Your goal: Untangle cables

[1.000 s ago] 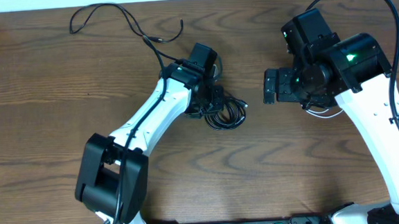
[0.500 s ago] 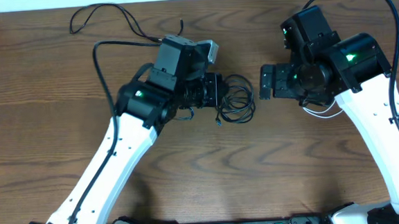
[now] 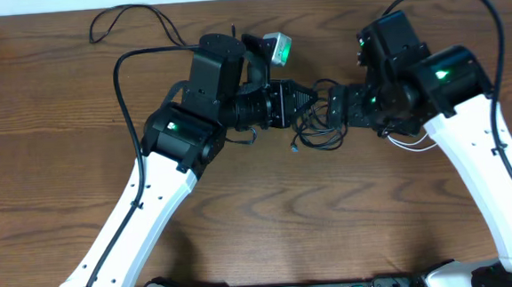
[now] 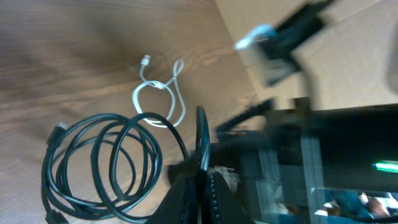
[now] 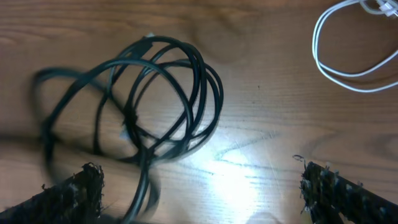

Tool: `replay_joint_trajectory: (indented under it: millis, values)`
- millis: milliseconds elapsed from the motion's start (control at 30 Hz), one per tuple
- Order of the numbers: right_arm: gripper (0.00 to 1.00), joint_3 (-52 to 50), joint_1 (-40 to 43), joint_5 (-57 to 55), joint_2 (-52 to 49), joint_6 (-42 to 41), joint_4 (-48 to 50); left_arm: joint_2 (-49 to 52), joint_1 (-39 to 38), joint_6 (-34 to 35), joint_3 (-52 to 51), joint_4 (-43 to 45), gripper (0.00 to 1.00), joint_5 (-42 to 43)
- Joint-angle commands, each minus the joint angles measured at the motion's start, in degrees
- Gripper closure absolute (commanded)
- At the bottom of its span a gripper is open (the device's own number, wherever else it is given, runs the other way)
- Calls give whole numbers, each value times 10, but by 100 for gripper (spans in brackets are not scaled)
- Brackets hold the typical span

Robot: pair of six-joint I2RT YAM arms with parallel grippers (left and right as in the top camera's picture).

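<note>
A coil of thin black cable (image 3: 320,129) hangs between the two arms well above the table. My left gripper (image 3: 310,100) is shut on one strand of it. In the left wrist view the jaws (image 4: 202,179) pinch that strand, and the black coil (image 4: 102,167) dangles to the left. A short white cable (image 4: 163,94) lies loose on the wood beyond it. My right gripper (image 3: 339,108) is open right beside the coil. In the right wrist view its fingers (image 5: 86,191) stand wide apart, with the black coil (image 5: 158,93) just ahead and the white cable (image 5: 348,59) at the upper right.
Another thin black cable (image 3: 123,9) lies spread along the table's back left edge. The white cable (image 3: 414,143) rests under the right arm. A thick black arm cable (image 3: 120,80) loops beside the left arm. Bare wooden table (image 3: 53,174) stretches to the left and front.
My left arm has swung up and to the right, carrying the black coil off its earlier spot toward the right gripper. The right gripper has edged slightly left and stays open.
</note>
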State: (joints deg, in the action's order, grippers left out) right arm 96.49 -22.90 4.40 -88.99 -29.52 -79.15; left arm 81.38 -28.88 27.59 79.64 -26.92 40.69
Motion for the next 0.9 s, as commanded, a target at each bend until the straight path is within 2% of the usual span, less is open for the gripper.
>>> replay_joint_trajectory:
  millis: [0, 167, 300, 467, 600, 767, 867]
  values:
    - [1, -63, -4, -10, -3, -7, 32, -26, 1, 23, 12, 7, 93, 37]
    - [1, -154, -4, -10, -3, -7, 92, -53, 16, 23, 12, 6, 93, 37]
    - [1, -189, 2, -19, -3, -7, 95, -76, 63, 17, 12, -13, 93, 22]
    - [1, -192, 32, -60, -3, -21, 61, -95, 143, 31, 12, -118, 93, -71]
    - [1, -192, 62, -64, -3, -45, 54, -97, 195, 52, 12, -182, 92, -103]
    - [1, -192, 96, -26, -3, -63, 59, -95, 228, 57, 12, -220, 93, -105]
    - [1, -192, 102, -23, -3, -62, 59, -95, 231, 57, 12, -240, 93, -186]
